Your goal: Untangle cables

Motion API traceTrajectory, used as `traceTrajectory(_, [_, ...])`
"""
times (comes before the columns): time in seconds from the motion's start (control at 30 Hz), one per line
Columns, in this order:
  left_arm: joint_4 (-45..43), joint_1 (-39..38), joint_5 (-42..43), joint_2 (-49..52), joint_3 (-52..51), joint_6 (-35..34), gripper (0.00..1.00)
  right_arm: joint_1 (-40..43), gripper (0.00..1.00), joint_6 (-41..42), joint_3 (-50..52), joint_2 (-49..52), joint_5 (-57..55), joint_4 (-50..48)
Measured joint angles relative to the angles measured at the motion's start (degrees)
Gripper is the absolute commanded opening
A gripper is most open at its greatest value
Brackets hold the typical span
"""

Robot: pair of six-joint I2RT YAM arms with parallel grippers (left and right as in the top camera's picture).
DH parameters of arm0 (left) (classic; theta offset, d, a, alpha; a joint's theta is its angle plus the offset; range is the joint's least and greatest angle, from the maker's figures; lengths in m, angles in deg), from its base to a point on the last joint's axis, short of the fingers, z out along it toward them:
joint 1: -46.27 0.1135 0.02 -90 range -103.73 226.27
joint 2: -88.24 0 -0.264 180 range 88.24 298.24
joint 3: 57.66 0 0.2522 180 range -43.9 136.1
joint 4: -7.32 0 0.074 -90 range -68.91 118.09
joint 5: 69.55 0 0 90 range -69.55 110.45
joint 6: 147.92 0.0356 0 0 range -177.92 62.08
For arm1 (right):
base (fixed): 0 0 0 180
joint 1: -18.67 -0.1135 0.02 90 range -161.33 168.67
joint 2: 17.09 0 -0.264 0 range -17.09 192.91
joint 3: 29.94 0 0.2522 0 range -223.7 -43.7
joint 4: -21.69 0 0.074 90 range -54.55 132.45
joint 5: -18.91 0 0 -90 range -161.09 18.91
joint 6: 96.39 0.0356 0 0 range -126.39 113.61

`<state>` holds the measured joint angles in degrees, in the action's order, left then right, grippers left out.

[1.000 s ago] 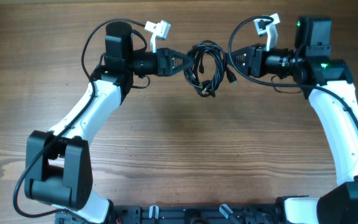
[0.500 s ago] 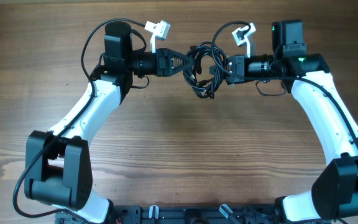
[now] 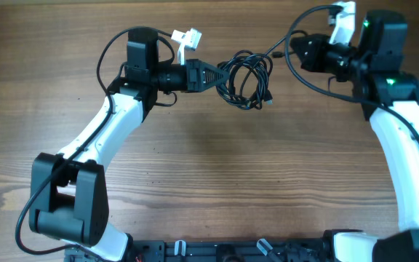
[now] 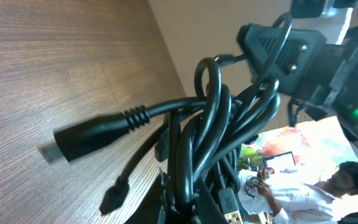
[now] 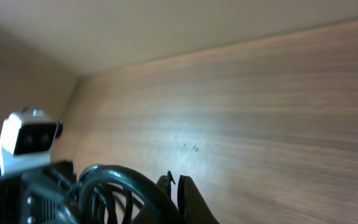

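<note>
Looking limp and light, the cables (image 3: 247,76) at twelve o'clock sit clenched in the left gripper (image 3: 220,73); the right gripper (image 3: 300,53) is closed. I'd grab by the plug (image 3: 269,97).

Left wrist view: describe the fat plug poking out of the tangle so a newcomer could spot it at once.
Start at the wooden table, then find the bundle of black cables mid-frame. The plug juts left from it over the wood. It is thick-bodied, with a ribbed collar and a pale tip, far bulkier than the small flat plug dangling below it.
</note>
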<state>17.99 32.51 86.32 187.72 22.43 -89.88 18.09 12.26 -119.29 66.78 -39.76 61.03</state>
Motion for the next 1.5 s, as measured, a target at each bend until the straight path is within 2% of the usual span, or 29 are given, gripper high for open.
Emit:
traceTrajectory(0.07, [-0.04, 0.0, 0.0, -0.02, 0.17, 0.02, 0.04, 0.0, 0.05, 2.08, 0.0, -1.27, -5.75, 0.57])
traceTrajectory(0.13, [-0.02, -0.07, 0.0, -0.04, 0.28, 0.02, 0.04, 0.0, 0.12, 3.41, 0.0, -1.4, -10.01, 1.88])
traceTrajectory(0.2, [0.26, -0.11, 0.02, -0.04, 0.28, 0.04, 0.04, 0.09, 0.29, 3.28, 0.0, -1.4, -11.26, 2.84])
traceTrajectory(0.27, [0.61, -0.04, 0.0, -0.04, 0.28, 0.22, 0.04, 0.94, 0.52, 1.27, -0.02, -1.4, -9.62, 2.67])
traceTrajectory(0.37, [0.79, 0.0, 0.02, -0.04, 0.26, 0.44, 0.04, 1.97, 0.72, -3.15, -0.11, -1.4, -2.95, 2.64])
traceTrajectory(0.47, [0.85, 0.0, 0.31, -0.04, 0.26, 0.46, 0.04, 2.19, 0.76, -6.56, -0.39, -1.44, 4.0, 3.61])
traceTrajectory(0.57, [-0.35, 0.0, 2.43, -0.04, 0.26, 0.48, 0.04, 2.19, 0.77, -5.07, -0.57, -1.62, 3.3, 7.74])
traceTrajectory(0.67, [-1.68, 0.0, 4.68, -0.04, 0.26, 0.44, 0.04, 2.21, 0.74, -4.63, -0.59, -1.62, 3.19, 8.72])
traceTrajectory(0.7, [-1.84, -0.02, 5.42, -0.04, 0.26, 0.44, 0.04, 2.19, 0.66, -5.01, -0.59, -1.62, 3.87, 8.74])
traceTrajectory(0.77, [-1.86, -0.07, 6.08, -0.04, 0.26, 0.44, 0.04, 2.19, 0.64, -6.71, -0.59, -1.62, 5.46, 8.85])
traceTrajectory(0.9, [-1.88, -0.07, 6.51, -0.04, 0.26, 0.44, 0.04, 1.75, 0.62, -16.61, -0.59, -1.62, 13.07, 9.25])
traceTrajectory(1.03, [-1.86, -0.07, 6.51, -0.04, 0.26, 0.44, 0.04, -0.59, 0.54, -22.71, -0.59, -1.6, 16.85, 9.44])
traceTrajectory(1.2, [-1.86, -0.07, 6.49, -0.04, 0.26, 0.44, 0.04, -4.0, 0.33, -26.1, -0.59, 0.48, 18.4, 10.01])
traceTrajectory(1.37, [-1.86, -0.07, 6.49, -0.04, 0.26, 0.44, 0.04, -4.9, 0.07, -26.69, -0.59, 1.42, 18.64, 9.99])
traceTrajectory(1.5, [-1.88, -0.07, 6.47, -0.04, 0.26, 0.42, 0.04, -4.92, 0.04, -26.77, -0.59, 1.42, 18.75, 8.48])
